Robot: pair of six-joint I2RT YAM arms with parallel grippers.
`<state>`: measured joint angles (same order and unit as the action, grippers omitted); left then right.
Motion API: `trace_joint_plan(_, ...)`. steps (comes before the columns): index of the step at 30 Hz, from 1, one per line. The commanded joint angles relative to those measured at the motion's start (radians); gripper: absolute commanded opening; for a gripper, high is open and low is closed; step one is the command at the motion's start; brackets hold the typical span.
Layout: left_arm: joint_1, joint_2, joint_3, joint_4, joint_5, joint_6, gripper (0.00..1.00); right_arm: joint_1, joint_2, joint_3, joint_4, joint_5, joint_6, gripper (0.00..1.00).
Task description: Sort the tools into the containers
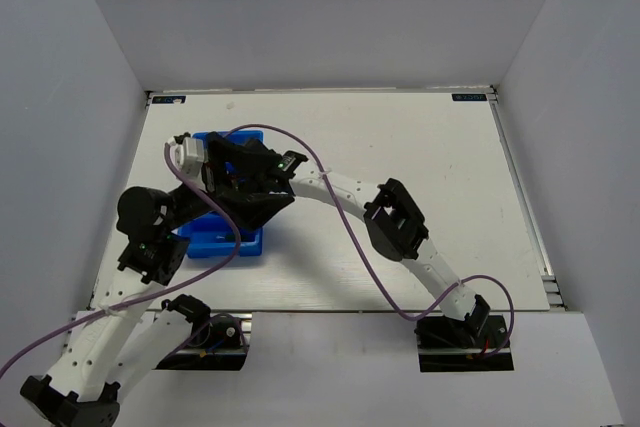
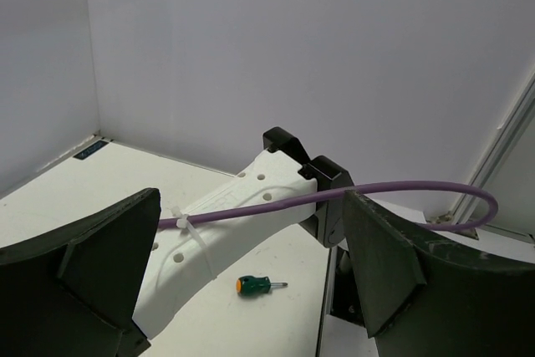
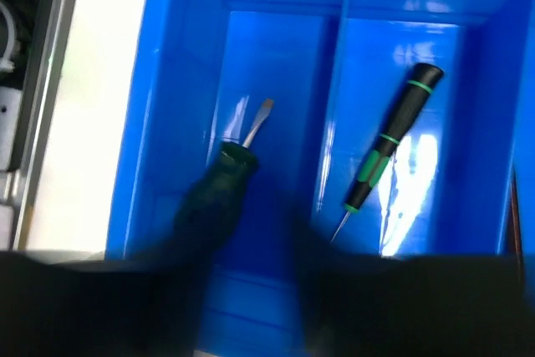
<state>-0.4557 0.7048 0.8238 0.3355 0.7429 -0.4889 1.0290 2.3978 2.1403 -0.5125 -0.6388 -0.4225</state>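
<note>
**Sorting partly done.** In the tray (image 3: 138,140), the thin screwdriver (image 3: 389,148) lies in one compartment. A blurred stubby screwdriver (image 3: 238,152) is in the next, at the right gripper (image 3: 255,248); whether it is gripped or released cannot be told. A second stubby (image 2: 259,285) waits on the table (image 2: 267,323) outside the tray, ahead of the wide-open left gripper (image 2: 251,198). No pliers or hex keys are visible. Both arms crowd the tray; open table lies to its right

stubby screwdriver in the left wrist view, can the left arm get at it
Probably, but tightly: the screwdriver lies bare on the table ahead of the open left jaws, though the right arm and its cable cross close beside it.
</note>
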Motion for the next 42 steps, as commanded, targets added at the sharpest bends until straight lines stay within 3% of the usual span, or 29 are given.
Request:
trace_joint_plan(1, -0.003, -0.031, -0.008, -0.042, -0.011, 0.016, 1.00, 0.000, -0.078, 0.058, 0.042, 0.024, 0.005, 0.25)
trace_joint_plan(3, -0.003, -0.042, -0.018, -0.055, -0.020, 0.016, 0.96, -0.010, -0.098, 0.061, 0.048, 0.101, 0.019, 0.00)
trace_joint_plan(5, -0.003, -0.054, -0.018, -0.079, -0.020, 0.026, 0.89, -0.021, -0.129, 0.046, 0.054, 0.180, 0.042, 0.00)
trace_joint_plan(7, -0.003, -0.067, -0.029, -0.092, -0.030, 0.035, 0.71, -0.059, -0.181, 0.021, 0.069, 0.313, 0.089, 0.00)
trace_joint_plan(9, -0.003, -0.076, -0.040, -0.114, -0.039, 0.045, 0.50, -0.089, -0.207, -0.011, 0.074, 0.396, 0.126, 0.00)
trace_joint_plan(10, -0.003, -0.086, -0.040, -0.115, -0.048, 0.046, 0.30, -0.119, -0.251, -0.025, 0.069, 0.535, 0.137, 0.00)
trace_joint_plan(13, -0.003, -0.087, -0.063, -0.176, -0.059, 0.064, 0.01, -0.190, -0.328, -0.143, 0.063, 0.634, 0.169, 0.00)
trace_joint_plan(15, -0.003, -0.053, -0.072, -0.210, -0.059, 0.064, 0.00, -0.220, -0.377, -0.212, 0.025, 0.679, 0.192, 0.00)
trace_joint_plan(17, -0.003, -0.015, -0.072, -0.259, -0.040, 0.064, 0.00, -0.291, -0.416, -0.273, -0.076, 0.697, 0.206, 0.01)
trace_joint_plan(18, -0.003, 0.034, -0.072, -0.279, -0.040, 0.075, 0.03, -0.331, -0.434, -0.310, -0.146, 0.685, 0.223, 0.22)
trace_joint_plan(19, -0.003, 0.059, -0.058, -0.330, -0.030, 0.075, 0.13, -0.352, -0.442, -0.321, -0.185, 0.671, 0.225, 0.61)
trace_joint_plan(20, -0.003, 0.083, -0.048, -0.363, -0.030, 0.094, 0.40, -0.397, -0.465, -0.322, -0.223, 0.616, 0.237, 0.69)
trace_joint_plan(22, -0.003, 0.148, 0.006, -0.497, -0.062, 0.181, 0.64, -0.466, -0.479, -0.319, -0.397, 0.593, 0.258, 0.82)
trace_joint_plan(24, -0.003, 0.180, 0.047, -0.597, -0.143, 0.301, 0.82, -0.523, -0.543, -0.371, -0.519, 0.585, 0.232, 0.84)
trace_joint_plan(27, -0.003, 0.171, 0.072, -0.670, -0.220, 0.389, 0.92, -0.549, -0.713, -0.556, -0.535, 0.587, 0.131, 0.84)
trace_joint_plan(33, 0.009, 0.023, -0.035, -0.527, -0.235, 0.432, 0.99, -0.549, -1.003, -0.839, -0.561, 0.582, 0.117, 0.69)
trace_joint_plan(36, 0.009, -0.013, -0.089, -0.495, -0.244, 0.441, 0.99, -0.555, -1.067, -1.037, -0.537, 0.600, 0.142, 0.69)
trace_joint_plan(42, 0.009, -0.022, -0.120, -0.507, -0.244, 0.441, 0.99, -0.557, -1.095, -1.183, -0.454, 0.565, 0.192, 0.69)
